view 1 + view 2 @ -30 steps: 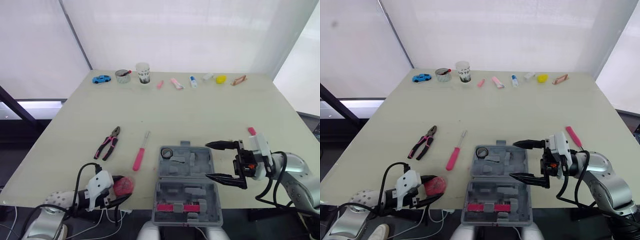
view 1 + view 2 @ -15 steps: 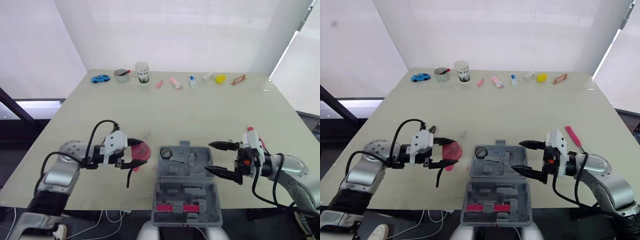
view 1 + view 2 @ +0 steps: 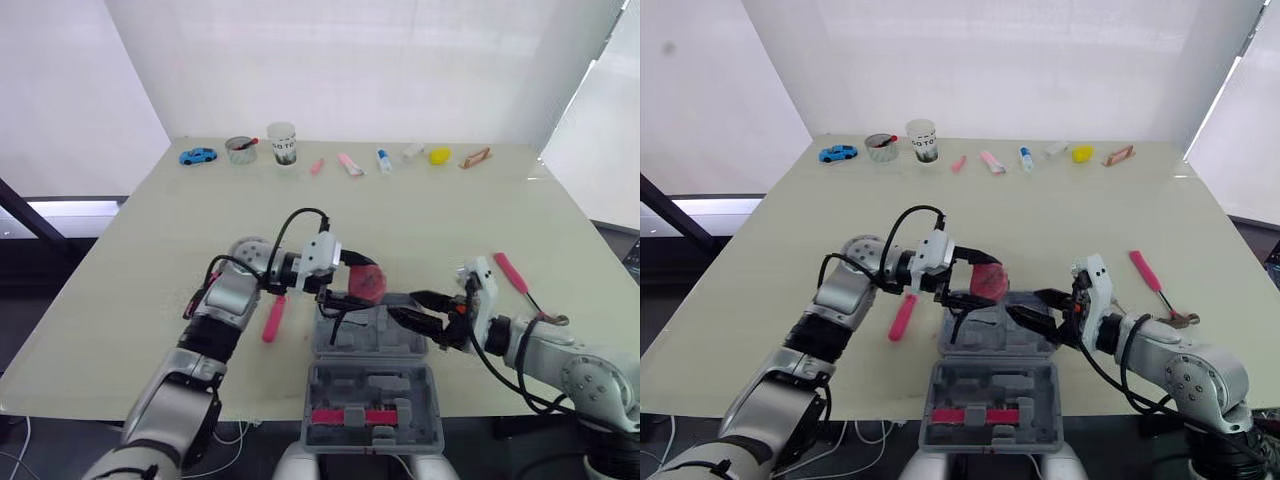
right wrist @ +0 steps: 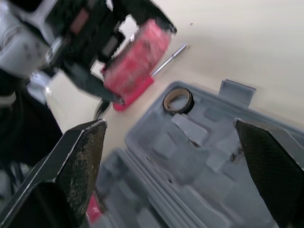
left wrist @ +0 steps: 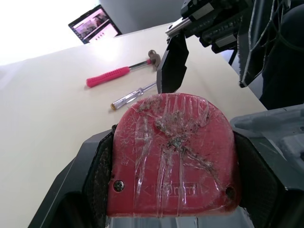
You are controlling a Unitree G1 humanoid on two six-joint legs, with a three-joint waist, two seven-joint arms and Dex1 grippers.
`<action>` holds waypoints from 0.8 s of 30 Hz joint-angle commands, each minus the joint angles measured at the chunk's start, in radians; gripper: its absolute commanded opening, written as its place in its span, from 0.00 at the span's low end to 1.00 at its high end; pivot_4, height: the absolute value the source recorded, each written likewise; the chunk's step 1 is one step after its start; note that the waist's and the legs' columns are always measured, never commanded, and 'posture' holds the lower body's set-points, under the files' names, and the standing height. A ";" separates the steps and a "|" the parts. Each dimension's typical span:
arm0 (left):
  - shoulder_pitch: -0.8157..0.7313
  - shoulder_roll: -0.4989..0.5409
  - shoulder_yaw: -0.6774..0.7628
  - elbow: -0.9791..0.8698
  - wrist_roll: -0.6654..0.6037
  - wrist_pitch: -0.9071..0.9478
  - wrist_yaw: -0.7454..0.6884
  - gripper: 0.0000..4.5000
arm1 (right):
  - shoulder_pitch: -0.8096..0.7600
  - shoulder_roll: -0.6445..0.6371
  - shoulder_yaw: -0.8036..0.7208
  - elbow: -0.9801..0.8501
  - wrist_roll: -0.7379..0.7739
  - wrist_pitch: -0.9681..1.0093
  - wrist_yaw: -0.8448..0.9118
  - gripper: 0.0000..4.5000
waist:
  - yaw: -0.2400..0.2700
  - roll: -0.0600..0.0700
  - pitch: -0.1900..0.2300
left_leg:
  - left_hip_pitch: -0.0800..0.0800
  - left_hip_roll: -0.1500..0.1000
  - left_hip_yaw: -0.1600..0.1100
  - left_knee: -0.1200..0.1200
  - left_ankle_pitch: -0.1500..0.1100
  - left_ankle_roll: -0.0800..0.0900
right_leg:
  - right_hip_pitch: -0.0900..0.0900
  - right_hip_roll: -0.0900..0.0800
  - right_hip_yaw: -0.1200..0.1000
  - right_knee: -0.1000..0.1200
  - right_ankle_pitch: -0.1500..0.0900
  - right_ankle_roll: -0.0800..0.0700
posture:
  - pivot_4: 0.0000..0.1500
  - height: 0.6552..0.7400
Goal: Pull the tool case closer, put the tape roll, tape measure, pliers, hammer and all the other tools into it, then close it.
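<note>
Left fingers [image 5: 99, 176] are clenched on the red tape measure [image 5: 172, 154], one on each flat edge, scuffed face toward the wrist camera. I read the left gripper [image 3: 362, 284] as holding it in the air at the middle of the open tool case's far side. I cannot tell whether it is over the cavity or just past the rim.

Right fingers [image 4: 81, 156] are spread wide and grasp nothing. The right gripper [image 3: 1038, 307] hangs over the right part of the case's far half, its tips pointing at the tape measure and close to it, not touching.

The case lies open at the near edge of the table [image 3: 420, 215], between the two arms. The tape roll [image 4: 178, 100] sits in a pocket of the far half. A pink item [image 3: 352, 415] is seated in the near half.

On the table:
- A pink-handled screwdriver [image 3: 272, 319] just left of the case, under the left forearm.
- The hammer [image 3: 515, 282], pink handle, right of the case, beyond the right arm.
- A clear-handled screwdriver [image 5: 135, 95] near the hammer.

Along the far edge are a blue toy car [image 3: 198, 156], a cup [image 3: 282, 143] and some small items.
</note>
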 commanded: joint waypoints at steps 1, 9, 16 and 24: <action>-0.046 -0.036 -0.011 0.031 0.008 -0.053 -0.016 0.67 | -0.030 0.079 -0.073 -0.014 0.194 0.086 -0.191 1.00 | -0.003 0.000 0.000 | -0.001 0.000 -0.001 0.000 0.000 0.000 | -0.001 0.000 0.000 0.000 0.000 0.000 | 1.00 1.00; -0.087 -0.110 -0.022 0.095 0.025 -0.102 -0.029 0.67 | -0.065 0.193 -0.047 0.088 0.641 0.015 -0.722 0.94 | -0.011 0.000 0.000 | -0.002 0.000 -0.002 0.000 0.000 0.000 | -0.001 0.000 0.000 0.000 0.000 0.000 | 1.00 1.00; -0.092 -0.119 -0.016 0.115 0.029 -0.129 -0.024 0.67 | -0.075 0.120 0.029 0.106 0.822 -0.085 -0.890 0.29 | -0.016 0.000 0.000 | -0.002 0.000 -0.002 0.000 0.000 0.000 | -0.001 0.001 0.001 -0.001 0.000 0.000 | 1.00 1.00; -0.085 -0.115 -0.002 0.101 0.012 -0.100 -0.009 0.89 | -0.082 0.043 0.091 0.101 0.898 -0.149 -0.897 0.13 | -0.015 0.000 0.000 | -0.003 0.000 -0.003 0.000 0.000 0.000 | -0.001 0.003 0.003 -0.001 0.000 0.000 | 1.00 1.00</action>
